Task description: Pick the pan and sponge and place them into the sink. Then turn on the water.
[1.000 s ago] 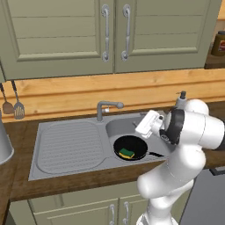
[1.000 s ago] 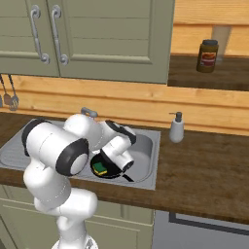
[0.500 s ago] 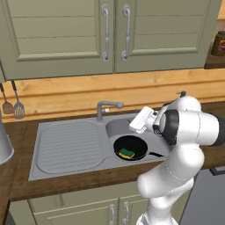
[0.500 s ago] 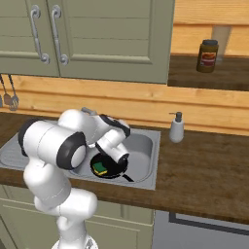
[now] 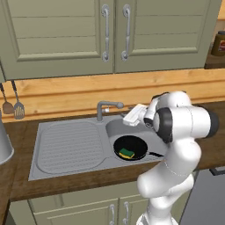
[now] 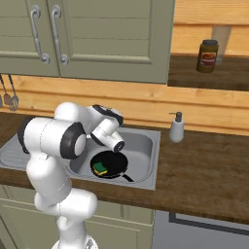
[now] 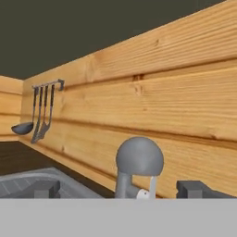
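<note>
The black pan [image 5: 139, 145] [image 6: 115, 162] lies in the basin of the grey sink [image 5: 66, 145] [image 6: 147, 146], handle pointing to the front right. The yellow and green sponge [image 5: 127, 153] [image 6: 100, 168] rests inside the pan. My gripper [image 5: 128, 118] [image 7: 120, 190] hovers above the basin's back edge, right beside the grey faucet [image 5: 107, 105] [image 7: 139, 157]. It is open, its tips standing either side of the faucet's rounded top with nothing held. The water is out of view.
A white soap dispenser [image 6: 176, 129] stands on the counter right of the sink. Utensils [image 5: 13, 105] [image 7: 39, 115] hang on the wooden back wall at left. A grey pot [image 5: 3, 143] sits far left. A jar [image 6: 207, 56] stands on the upper shelf.
My hand has swung left and back from over the basin's right side toward the faucet. The pan and sponge have stayed put.
</note>
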You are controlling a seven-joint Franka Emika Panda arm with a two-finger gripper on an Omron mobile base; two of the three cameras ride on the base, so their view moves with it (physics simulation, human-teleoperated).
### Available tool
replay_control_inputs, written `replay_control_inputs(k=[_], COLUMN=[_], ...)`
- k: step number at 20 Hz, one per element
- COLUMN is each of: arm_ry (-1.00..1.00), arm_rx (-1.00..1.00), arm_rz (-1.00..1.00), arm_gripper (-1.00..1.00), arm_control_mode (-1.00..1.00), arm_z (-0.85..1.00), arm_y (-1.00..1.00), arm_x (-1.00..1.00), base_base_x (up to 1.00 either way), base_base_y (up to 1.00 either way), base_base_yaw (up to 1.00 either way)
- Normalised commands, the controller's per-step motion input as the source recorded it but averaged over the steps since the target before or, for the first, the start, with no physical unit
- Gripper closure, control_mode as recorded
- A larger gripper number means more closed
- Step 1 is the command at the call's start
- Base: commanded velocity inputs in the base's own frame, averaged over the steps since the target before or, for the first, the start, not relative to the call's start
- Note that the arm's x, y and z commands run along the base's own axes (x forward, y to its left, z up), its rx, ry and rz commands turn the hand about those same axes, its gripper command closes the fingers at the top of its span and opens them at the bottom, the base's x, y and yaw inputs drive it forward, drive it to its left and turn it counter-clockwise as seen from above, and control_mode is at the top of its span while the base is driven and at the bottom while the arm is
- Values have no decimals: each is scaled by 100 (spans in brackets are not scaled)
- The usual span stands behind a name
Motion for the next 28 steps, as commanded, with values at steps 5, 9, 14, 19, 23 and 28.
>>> replay_control_inputs(k=[5, 9, 14, 19, 23, 28], arm_ry=[1, 0, -4, -8, -1, 0], arm_rx=[2, 5, 7, 7, 6, 9], arm_rz=[5, 7, 7, 6, 3, 1], arm_gripper=[-100, -100, -100, -100, -100, -100], arm_control_mode=[-100, -100, -100, -100, -100, -100], arm_z=[-43, -44, -5, 0, -1, -1], arm_y=[1, 0, 4, 9, 6, 4], arm_x=[12, 5, 21, 27, 30, 37], base_base_x=[0, 0, 0, 0, 0, 0], base_base_y=[0, 0, 0, 0, 0, 0], base_base_yaw=[0, 0, 0, 0, 0, 0])
